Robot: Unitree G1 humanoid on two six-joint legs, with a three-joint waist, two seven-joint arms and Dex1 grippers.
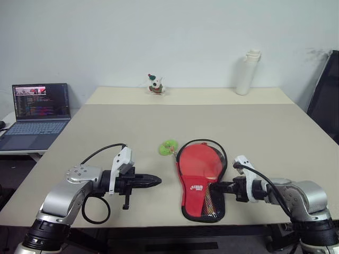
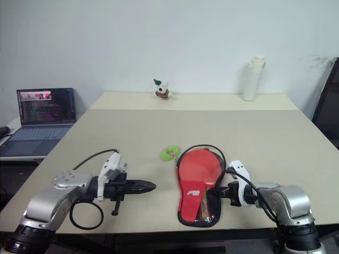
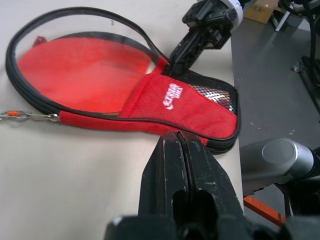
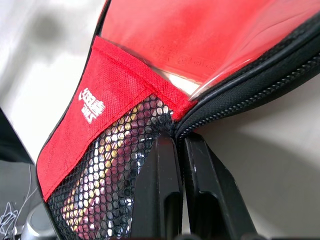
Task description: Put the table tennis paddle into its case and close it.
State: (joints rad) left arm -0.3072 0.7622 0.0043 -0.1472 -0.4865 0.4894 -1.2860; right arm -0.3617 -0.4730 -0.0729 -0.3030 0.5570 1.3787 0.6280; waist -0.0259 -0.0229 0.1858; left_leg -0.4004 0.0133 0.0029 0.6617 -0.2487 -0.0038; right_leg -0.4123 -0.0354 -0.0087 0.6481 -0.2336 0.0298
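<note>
A beige table point(image 1: 132, 127) is stretching ahead of the jaws. A small toy figure point(image 1: 154, 84) and a white bottle point(image 1: 247, 72) are standing at its far edge, well beyond them. An open laptop point(image 1: 37, 114) is glowing far off to their left.

The case point(image 1: 201, 182) hides the table tennis paddle's point(image 1: 200, 161) handle beneath mesh.

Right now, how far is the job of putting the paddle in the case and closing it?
Done: the paddle lies inside the case near the table's front edge. In hand: the shut right gripper is at the zipper edge on the case's narrow part, seemingly working the zip; whether it holds the pull I cannot tell. The shut left gripper hovers beside the case. Left: the round end still gapes open.
</note>
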